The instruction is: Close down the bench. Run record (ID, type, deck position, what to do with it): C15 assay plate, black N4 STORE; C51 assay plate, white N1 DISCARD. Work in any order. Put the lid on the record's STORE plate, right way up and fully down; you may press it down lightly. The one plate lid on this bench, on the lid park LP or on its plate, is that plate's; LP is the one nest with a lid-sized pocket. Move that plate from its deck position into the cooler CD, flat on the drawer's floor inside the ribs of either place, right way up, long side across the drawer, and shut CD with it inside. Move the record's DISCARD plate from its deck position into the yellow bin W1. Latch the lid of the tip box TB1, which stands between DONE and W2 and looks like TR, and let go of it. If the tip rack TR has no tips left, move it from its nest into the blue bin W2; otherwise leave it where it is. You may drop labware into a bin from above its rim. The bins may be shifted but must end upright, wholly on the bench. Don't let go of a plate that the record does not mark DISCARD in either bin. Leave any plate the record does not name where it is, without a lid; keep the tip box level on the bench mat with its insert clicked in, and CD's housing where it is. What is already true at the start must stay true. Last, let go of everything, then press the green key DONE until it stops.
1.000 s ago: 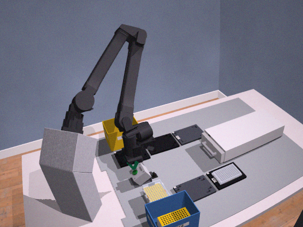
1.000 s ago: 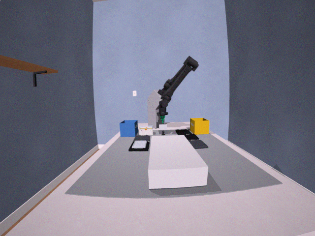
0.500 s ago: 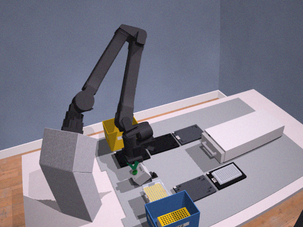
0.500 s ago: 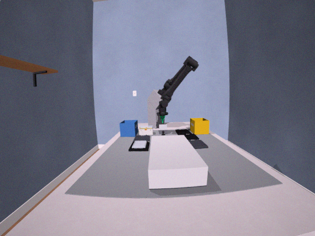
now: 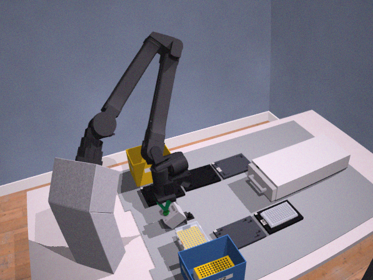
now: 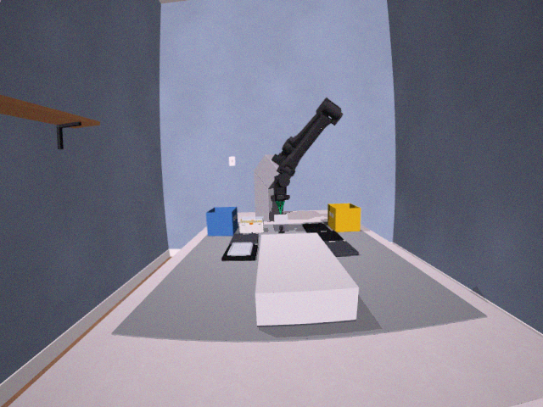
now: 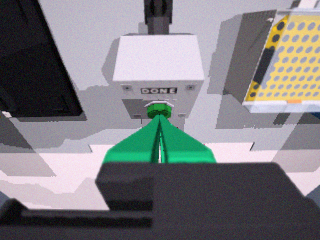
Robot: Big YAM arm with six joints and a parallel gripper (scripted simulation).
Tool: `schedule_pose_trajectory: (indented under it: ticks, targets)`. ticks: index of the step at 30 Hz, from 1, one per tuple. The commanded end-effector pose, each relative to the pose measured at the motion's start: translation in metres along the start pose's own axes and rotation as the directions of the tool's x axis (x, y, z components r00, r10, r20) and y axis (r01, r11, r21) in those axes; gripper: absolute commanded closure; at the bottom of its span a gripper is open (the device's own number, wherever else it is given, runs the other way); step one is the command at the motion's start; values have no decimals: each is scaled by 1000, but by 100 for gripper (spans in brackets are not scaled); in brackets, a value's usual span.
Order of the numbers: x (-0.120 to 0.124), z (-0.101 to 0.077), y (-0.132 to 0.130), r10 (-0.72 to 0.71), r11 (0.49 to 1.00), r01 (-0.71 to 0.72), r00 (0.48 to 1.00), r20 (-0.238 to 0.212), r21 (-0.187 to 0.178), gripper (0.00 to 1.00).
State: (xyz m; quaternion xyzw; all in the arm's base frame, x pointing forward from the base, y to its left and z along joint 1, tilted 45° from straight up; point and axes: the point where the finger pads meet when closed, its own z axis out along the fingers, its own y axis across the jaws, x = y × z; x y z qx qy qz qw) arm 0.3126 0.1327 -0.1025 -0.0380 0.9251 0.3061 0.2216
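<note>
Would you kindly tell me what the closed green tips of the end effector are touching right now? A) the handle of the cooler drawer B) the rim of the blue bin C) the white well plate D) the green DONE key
D: in the wrist view the shut, empty end effector meets the green DONE key just under its DONE label.
</note>
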Motion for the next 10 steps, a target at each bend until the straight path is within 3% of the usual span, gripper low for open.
schedule_pose_trajectory:
  ticks: [1, 10]
  targets:
    - [0, 6, 2, -5, 1000, 5, 1000, 1, -5, 100]
    - [0, 12, 2, -5, 1000, 5, 1000, 1, -5, 100]
